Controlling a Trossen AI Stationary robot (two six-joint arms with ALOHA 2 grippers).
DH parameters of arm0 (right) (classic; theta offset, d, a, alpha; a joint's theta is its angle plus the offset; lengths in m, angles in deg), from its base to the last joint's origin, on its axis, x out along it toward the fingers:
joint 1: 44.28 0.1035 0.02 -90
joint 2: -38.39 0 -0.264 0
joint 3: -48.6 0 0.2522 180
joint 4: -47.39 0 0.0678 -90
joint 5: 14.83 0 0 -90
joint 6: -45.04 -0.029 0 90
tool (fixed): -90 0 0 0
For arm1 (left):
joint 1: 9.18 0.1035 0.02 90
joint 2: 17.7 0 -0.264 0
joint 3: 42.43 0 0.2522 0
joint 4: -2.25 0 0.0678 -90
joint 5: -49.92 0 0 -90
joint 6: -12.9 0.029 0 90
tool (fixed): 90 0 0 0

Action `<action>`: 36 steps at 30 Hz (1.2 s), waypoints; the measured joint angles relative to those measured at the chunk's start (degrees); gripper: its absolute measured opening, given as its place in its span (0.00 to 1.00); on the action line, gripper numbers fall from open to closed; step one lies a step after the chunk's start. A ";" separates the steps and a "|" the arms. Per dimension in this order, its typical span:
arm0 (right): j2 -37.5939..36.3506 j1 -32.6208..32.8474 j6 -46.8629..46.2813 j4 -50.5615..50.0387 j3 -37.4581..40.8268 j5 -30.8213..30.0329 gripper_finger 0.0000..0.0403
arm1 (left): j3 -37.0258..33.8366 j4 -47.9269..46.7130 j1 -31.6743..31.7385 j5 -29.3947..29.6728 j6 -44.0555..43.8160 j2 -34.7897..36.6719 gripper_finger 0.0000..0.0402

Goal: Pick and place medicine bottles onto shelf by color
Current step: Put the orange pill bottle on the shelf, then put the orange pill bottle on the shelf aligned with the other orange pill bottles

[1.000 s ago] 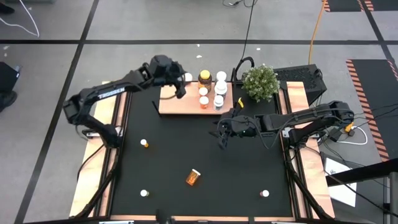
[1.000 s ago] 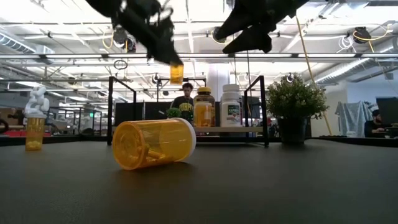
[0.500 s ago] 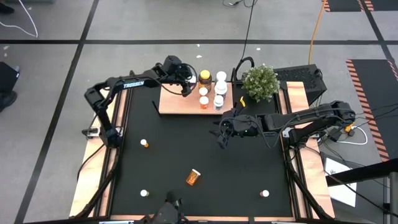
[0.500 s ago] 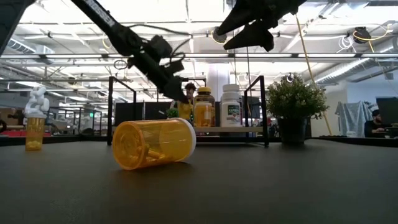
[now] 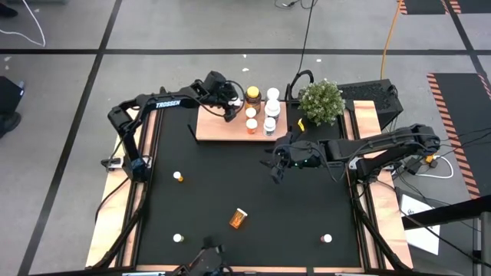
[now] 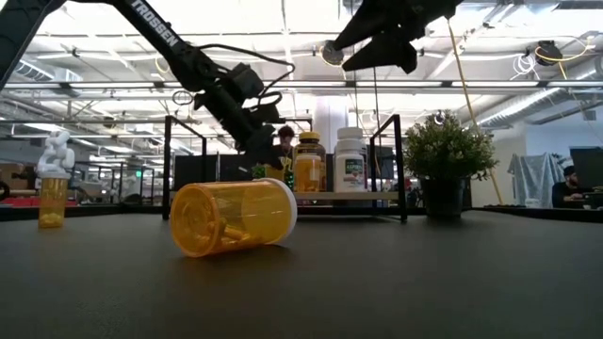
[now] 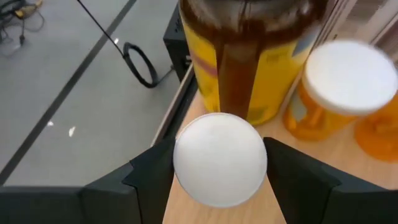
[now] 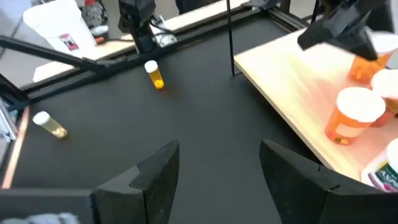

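The light-wood shelf [image 5: 219, 130] stands at the mat's far middle with several bottles on its right part, among them the amber yellow-lidded jar [image 5: 252, 96] and an orange white-capped bottle [image 7: 348, 87]. My left gripper [image 5: 232, 107] is over the shelf next to the jar, shut on a small white-capped bottle [image 7: 219, 158]. My right gripper [image 5: 276, 170] hangs open and empty above the mat, near the shelf's right near corner. A larger orange bottle [image 5: 238, 218] lies on its side on the mat. My left gripper pinches the small bottle at its white cap [image 7: 183, 162] between its two fingers [image 7: 152, 171], one on each side. The fingers come from above, slanting down. The bottle stands upright below them over the shelf board; whether its base rests on the board is hidden.
Small capped bottles stand on the mat at the left [image 5: 178, 176], near left [image 5: 178, 238] and near right [image 5: 327, 238]. A green potted plant [image 5: 321, 101] stands right of the shelf. Black posts [image 6: 168, 165] rise at the shelf's corners. A person shows in the room behind.
My left gripper has gone down toward the shelf and a little toward the jar, carrying the small bottle from well above the shelf to just over the board. It has stayed shut on it.
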 joint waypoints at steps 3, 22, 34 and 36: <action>-1.08 0.00 0.43 -1.16 0.02 -0.03 0.53 | 0.00 -2.19 0.02 0.91 -0.40 0.00 0.60; -10.19 -0.95 -10.21 -3.46 2.60 0.93 0.71 | 0.03 -6.29 -1.82 6.35 -9.29 8.74 0.93; -10.15 -2.60 -16.34 -1.55 7.53 8.91 0.65 | 0.00 -17.69 -16.97 14.16 -28.19 15.03 0.90; -10.15 -2.17 -17.67 -3.29 7.53 8.75 0.64 | 0.04 -16.96 -20.53 14.80 -32.51 15.10 0.87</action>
